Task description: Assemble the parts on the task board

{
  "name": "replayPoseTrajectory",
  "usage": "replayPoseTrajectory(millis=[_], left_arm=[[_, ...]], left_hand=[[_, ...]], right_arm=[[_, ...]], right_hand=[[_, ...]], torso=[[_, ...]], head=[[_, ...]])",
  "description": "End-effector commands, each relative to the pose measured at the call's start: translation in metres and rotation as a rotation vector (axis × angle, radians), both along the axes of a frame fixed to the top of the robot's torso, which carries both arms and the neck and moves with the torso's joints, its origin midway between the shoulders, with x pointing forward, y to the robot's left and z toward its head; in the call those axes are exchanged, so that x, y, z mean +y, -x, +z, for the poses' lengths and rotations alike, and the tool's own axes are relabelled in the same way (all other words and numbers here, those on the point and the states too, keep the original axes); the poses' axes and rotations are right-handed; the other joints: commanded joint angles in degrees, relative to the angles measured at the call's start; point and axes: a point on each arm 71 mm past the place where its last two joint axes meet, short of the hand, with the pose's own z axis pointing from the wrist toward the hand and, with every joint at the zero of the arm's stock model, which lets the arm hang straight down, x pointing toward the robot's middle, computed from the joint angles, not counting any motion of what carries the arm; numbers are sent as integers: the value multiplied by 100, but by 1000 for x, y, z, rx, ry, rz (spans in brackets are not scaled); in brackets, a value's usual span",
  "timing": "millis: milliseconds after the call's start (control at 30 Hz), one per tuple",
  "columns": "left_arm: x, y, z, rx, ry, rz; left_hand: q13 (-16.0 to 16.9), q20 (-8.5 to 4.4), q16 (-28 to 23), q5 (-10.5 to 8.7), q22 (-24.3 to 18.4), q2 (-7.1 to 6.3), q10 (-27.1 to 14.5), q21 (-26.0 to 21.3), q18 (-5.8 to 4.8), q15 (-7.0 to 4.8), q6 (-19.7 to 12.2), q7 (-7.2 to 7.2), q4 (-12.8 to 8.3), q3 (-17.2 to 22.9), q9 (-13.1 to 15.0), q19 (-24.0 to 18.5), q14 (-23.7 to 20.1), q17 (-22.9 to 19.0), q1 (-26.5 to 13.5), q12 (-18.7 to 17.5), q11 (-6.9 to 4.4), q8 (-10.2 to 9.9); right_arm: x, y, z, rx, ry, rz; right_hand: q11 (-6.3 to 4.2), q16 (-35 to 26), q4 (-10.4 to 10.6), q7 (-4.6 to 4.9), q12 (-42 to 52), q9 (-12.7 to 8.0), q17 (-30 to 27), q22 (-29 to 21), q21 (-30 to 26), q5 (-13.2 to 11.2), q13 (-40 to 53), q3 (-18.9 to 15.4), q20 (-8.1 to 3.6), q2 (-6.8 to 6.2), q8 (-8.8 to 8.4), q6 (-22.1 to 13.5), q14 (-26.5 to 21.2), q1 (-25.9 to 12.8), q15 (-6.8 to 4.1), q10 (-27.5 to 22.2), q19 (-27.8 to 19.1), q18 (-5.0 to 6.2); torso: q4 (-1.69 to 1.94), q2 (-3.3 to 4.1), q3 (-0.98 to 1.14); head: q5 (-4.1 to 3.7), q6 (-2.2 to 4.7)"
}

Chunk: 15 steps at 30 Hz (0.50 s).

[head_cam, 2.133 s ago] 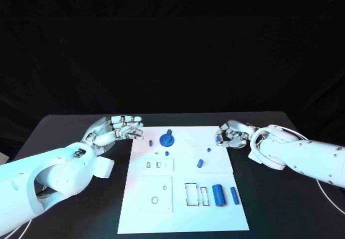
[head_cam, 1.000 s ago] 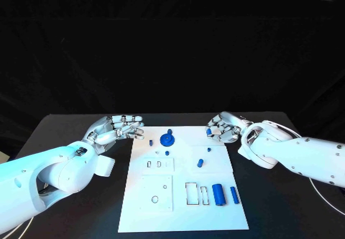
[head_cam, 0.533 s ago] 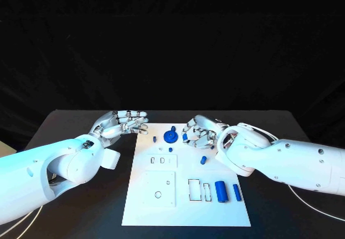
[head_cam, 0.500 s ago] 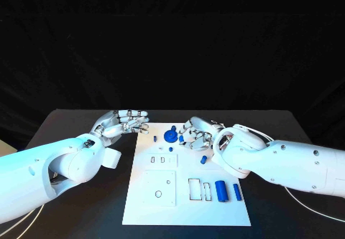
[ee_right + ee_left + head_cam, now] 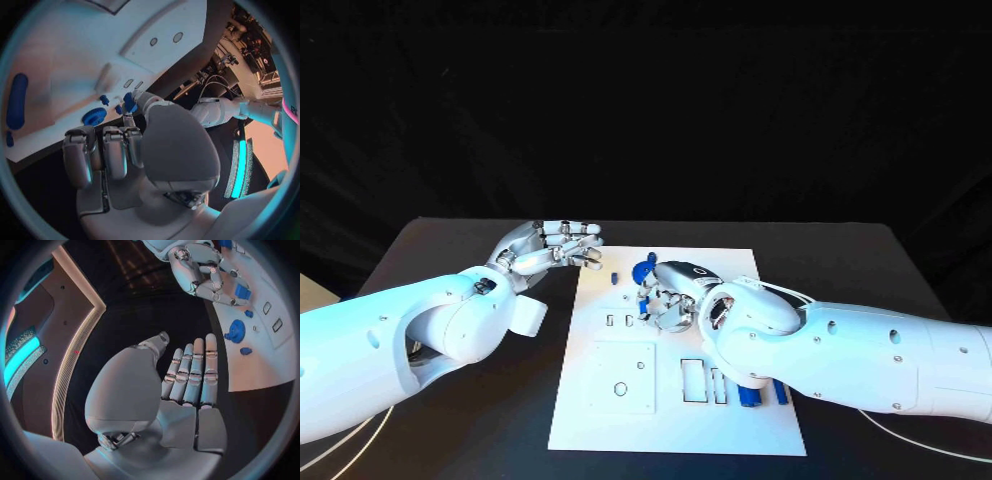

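Observation:
The white task board (image 5: 668, 425) lies in the middle of the black table. My right hand (image 5: 669, 297) hovers over the board's far middle and pinches a small blue part (image 5: 128, 102) between thumb and finger; the same part (image 5: 242, 291) shows in the left wrist view. Just beyond it a blue gear (image 5: 643, 271) stands on the board, with a small blue peg (image 5: 613, 277) beside it. My left hand (image 5: 553, 244) hangs off the board's far left corner, fingers straight and side by side, holding nothing.
Two small rectangular slots (image 5: 619, 321) and a square plate with two holes (image 5: 620, 378) lie on the board's left half. Blue cylinders (image 5: 749, 394) lie at the near right, partly hidden under my right forearm (image 5: 848, 350). Bare black table (image 5: 877, 260) surrounds the board.
My right hand has moved from the board's far right edge leftward to over its middle, close to the gear, carrying the blue part. The left hand has barely moved.

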Motion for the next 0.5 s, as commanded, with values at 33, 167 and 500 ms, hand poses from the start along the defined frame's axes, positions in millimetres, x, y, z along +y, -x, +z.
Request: replayPoseTrajectory(millis=[33, 167, 500], left_arm=[[-3, 0, 1, -5, -3, -17], [-3, 1, 1, -5, -3, -19], [-4, 1, 1, -4, -5, -22]], left_hand=[[8, -4, 57, -27, 25, -10, 40, 54, 20, -1, 15, 240, 2, 45, 9, -35, 67, 25, -75, 18, 12, 0], [7, -6, 67, -27, 30, -11, 39, 64, 20, -3, 14, 240, 1, 47, 9, -33, 72, 31, -76, 17, 12, -1], [3, -14, 134, -27, 68, -21, 21, 129, 20, -10, 4, 246, -2, 56, 9, -26, 95, 67, -84, 9, 14, -8]], right_arm=[[3, 1, -4, -21, 58, -9], [6, 2, -8, -16, 68, -9], [11, 5, -18, 5, 83, -5]], right_hand=[[-28, -7, 24, -23, -20, 95, 1192, 1506, 25, -1, 1216, 21, -24, 9, 49, 41, 522, -73, -45, 355, 599, -82], [-31, -6, 26, -27, -15, 99, 1195, 1506, 25, -2, 1221, 23, -26, 2, 56, 46, 523, -86, -47, 359, 599, -82], [-34, -6, 30, -30, -11, 103, 1193, 1506, 25, -3, 1224, 23, -28, -9, 64, 50, 522, -104, -50, 363, 599, -82]], torso=[[6, 1, 3], [6, 3, 2], [10, 1, 5]], head=[[11, -28], [10, -44], [23, -69]])
